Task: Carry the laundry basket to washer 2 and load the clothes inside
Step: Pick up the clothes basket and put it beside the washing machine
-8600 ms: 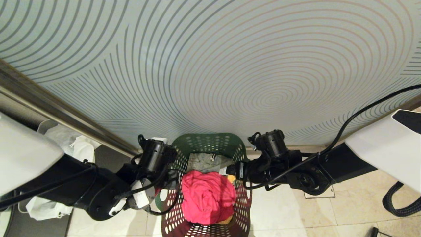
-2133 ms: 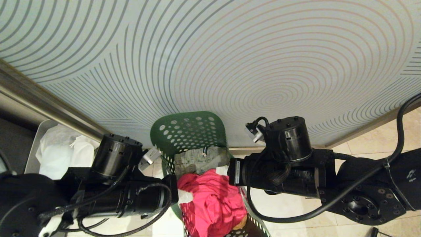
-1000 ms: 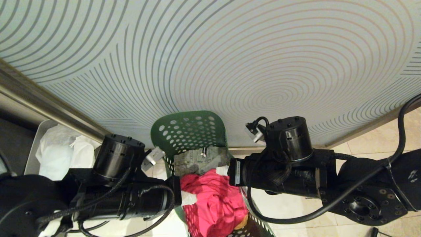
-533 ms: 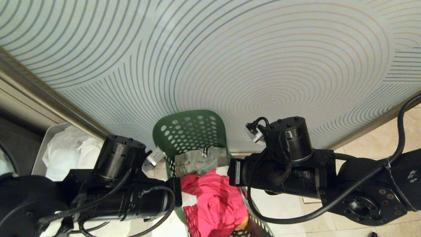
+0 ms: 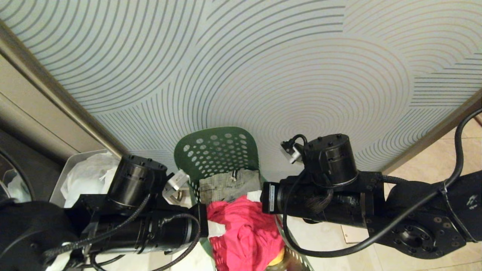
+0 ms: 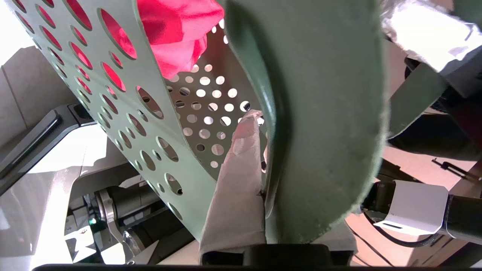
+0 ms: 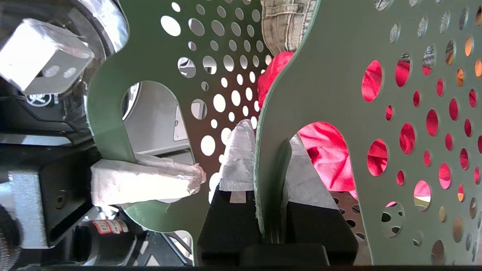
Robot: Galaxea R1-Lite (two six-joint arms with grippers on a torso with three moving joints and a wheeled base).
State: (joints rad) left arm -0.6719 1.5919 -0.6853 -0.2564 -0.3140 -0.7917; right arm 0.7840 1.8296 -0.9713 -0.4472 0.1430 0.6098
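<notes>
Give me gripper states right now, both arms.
Left gripper: jaws shut on the laundry basket, at its rim.
Right gripper: jaws shut on the laundry basket's opposite rim, at the handle slot.

No text, label, brand or number could be read anywhere. A white label (image 5: pixel 271 197) on the right arm carried print too small to make out, and a red-and-white sticker (image 7: pixel 106 227) on the left arm, seen from the right wrist, was likewise illegible. A round emblem (image 7: pixel 38 99) on the left arm's black housing showed a mark that could not be deciphered.
</notes>
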